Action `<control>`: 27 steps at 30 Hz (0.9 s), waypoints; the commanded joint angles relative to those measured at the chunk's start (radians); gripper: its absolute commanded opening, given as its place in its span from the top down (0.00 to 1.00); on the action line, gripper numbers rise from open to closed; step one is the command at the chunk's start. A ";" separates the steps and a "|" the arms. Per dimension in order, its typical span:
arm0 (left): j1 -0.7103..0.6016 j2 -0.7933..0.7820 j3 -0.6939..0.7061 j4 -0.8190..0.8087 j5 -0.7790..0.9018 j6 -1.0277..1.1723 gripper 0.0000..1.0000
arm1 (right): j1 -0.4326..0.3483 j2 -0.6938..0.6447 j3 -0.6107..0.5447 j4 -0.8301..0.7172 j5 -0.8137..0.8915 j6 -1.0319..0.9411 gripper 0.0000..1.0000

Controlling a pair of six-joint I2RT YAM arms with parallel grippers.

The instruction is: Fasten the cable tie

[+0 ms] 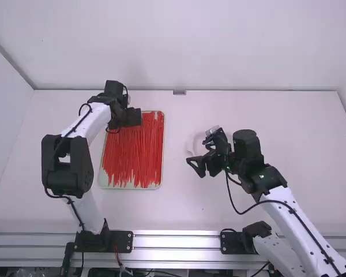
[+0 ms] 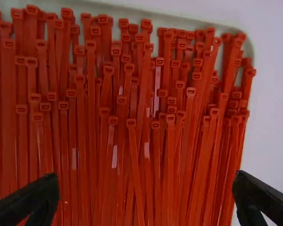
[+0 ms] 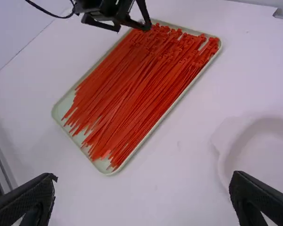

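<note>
Currently I am logging this station item by item, working from the pincers outward.

Item one, left gripper (image 1: 128, 119): its jaws are standing wide apart and are gripping nothing. In the high view it is hanging over the tray's 11 o'clock corner, above the head ends of the ties. On its own wrist camera the two black fingertips (image 2: 42, 195) are sitting far apart, with the orange pile spanning the gap between them. I cannot tell whether they are touching the pile.

Item two, right gripper (image 1: 203, 154): it is likewise spread wide and carrying nothing. It is hanging over bare table at about 3 o'clock from the tray, well apart from it.

Item three, cable ties (image 1: 132, 151): a dense orange heap is lying lengthwise in the tray, every tie that I can make out lying straight. The square heads are pointing toward 12 o'clock and the thin tails toward 6 o'clock.

Item four, tray (image 1: 128, 186): it is pale and rectangular with rounded corners, and it is resting flat at about 9 o'clock from the table's middle.

Item five, white dish (image 3: 254, 141): a shallow white container is sitting just beside the right gripper, at about 11 o'clock from it in the high view.

Item six, table (image 1: 288, 127): the white surface is bearing all of the above.
</note>
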 commanded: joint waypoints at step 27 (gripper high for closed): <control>-0.007 0.029 -0.139 0.209 0.002 -0.008 0.22 | 0.000 0.006 0.034 -0.012 -0.006 -0.008 0.01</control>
